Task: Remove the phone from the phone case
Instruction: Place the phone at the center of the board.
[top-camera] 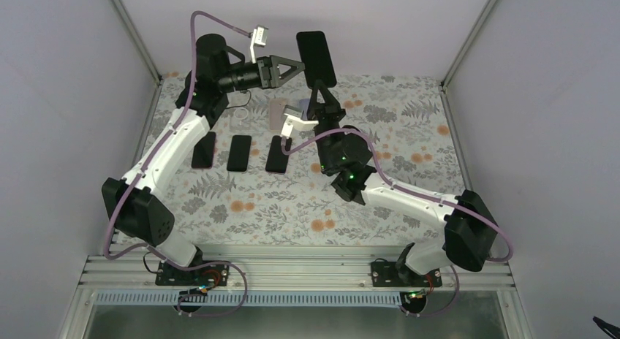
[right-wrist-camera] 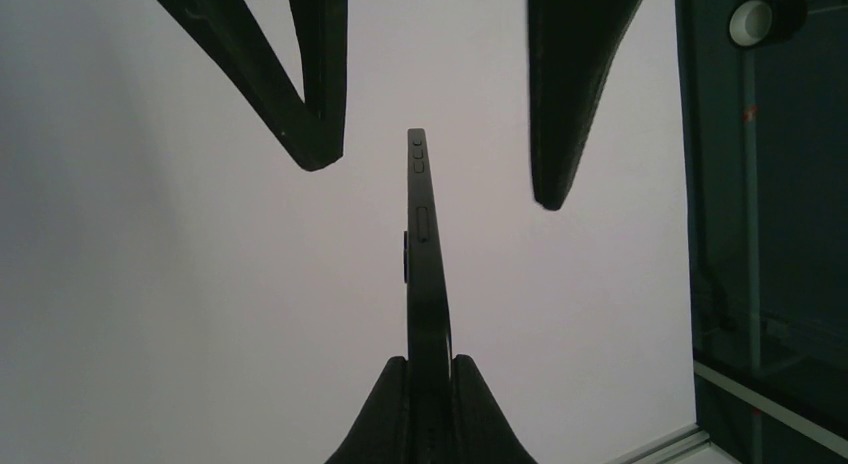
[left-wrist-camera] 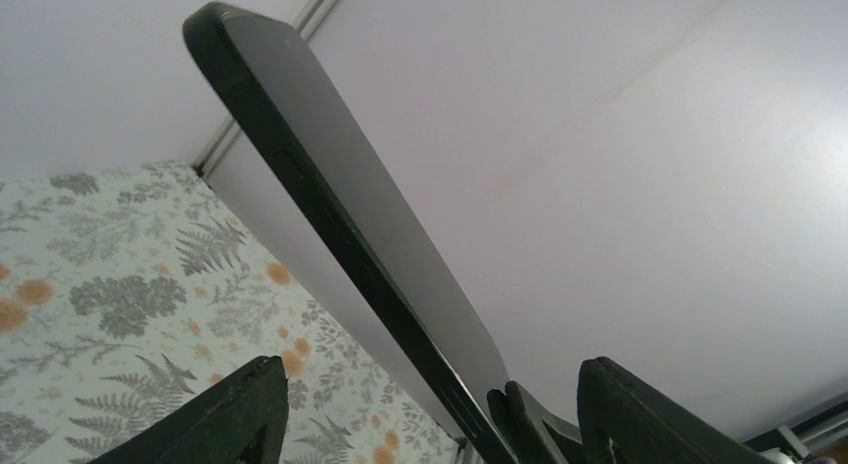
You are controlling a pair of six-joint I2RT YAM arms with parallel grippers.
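A black phone [top-camera: 316,58] stands upright in the air above the table's far side, its glossy face [left-wrist-camera: 385,224] set in a black phone case [left-wrist-camera: 300,199]. My right gripper [top-camera: 319,90] is shut on its lower end; in the right wrist view the two fingers [right-wrist-camera: 428,384] press on both sides of the thin edge [right-wrist-camera: 420,254]. My left gripper [top-camera: 300,67] reaches in from the left, open. Its fingers [left-wrist-camera: 240,414] stand on either side of the phone without touching it. The same fingers [right-wrist-camera: 310,84] show in the right wrist view, flanking the phone's top.
Three dark phones or cases lie in a row on the floral table: [top-camera: 203,150], [top-camera: 238,153], [top-camera: 277,154]. A greyish flat piece [top-camera: 280,109] lies behind them. White walls close in the back and both sides.
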